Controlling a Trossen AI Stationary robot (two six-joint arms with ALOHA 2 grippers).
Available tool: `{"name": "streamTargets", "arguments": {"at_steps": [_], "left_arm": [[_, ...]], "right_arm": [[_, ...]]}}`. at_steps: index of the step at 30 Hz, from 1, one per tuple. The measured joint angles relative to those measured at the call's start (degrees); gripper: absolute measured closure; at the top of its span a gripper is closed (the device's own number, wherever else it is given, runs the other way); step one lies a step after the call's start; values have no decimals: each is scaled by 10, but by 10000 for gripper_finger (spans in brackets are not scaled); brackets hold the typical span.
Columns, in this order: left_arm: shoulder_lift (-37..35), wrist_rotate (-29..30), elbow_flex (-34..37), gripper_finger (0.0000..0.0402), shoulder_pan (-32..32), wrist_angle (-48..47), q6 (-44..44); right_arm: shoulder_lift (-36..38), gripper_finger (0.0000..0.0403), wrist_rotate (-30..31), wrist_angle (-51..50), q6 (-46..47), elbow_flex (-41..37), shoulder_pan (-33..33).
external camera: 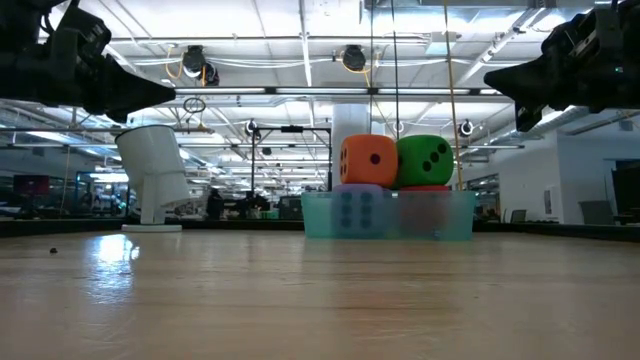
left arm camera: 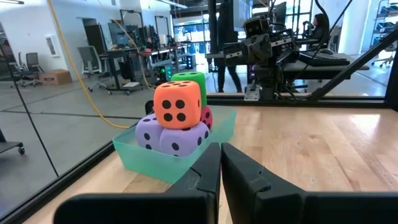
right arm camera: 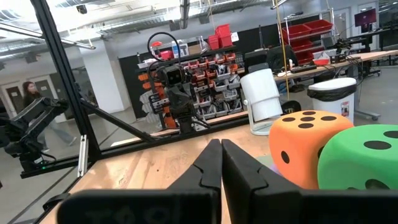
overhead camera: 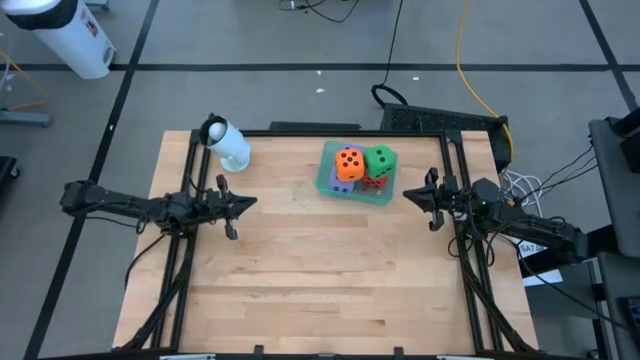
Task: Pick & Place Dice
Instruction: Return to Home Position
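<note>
The dice are piled in a translucent teal tray [overhead camera: 330, 186] at the far middle of the table. An orange die [overhead camera: 349, 164] and a green die [overhead camera: 380, 160] sit on top; a red die [overhead camera: 374, 183] and two purple-blue dice [left arm camera: 177, 138] lie under them. My left gripper [overhead camera: 250, 203] hovers shut at the table's left, pointing level toward the tray. My right gripper [overhead camera: 408, 196] hovers shut just right of the tray, pointing at it. Neither touches anything.
A white cylinder-shaped object [overhead camera: 228, 143] stands at the far left of the table, behind my left gripper. Black frame rails [overhead camera: 185, 250] run along the table's left and right sides. The near half of the wooden table [overhead camera: 320, 290] is bare.
</note>
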State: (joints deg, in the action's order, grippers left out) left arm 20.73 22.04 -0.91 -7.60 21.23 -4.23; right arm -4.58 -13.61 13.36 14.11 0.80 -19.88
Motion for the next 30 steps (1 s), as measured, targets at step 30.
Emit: {"name": "streamTargets", "arguments": {"at_steps": [30], "left_arm": [[0,0,0,376,0,0,0]], "right_arm": [[0,403,0,0,0,0,0]]}}
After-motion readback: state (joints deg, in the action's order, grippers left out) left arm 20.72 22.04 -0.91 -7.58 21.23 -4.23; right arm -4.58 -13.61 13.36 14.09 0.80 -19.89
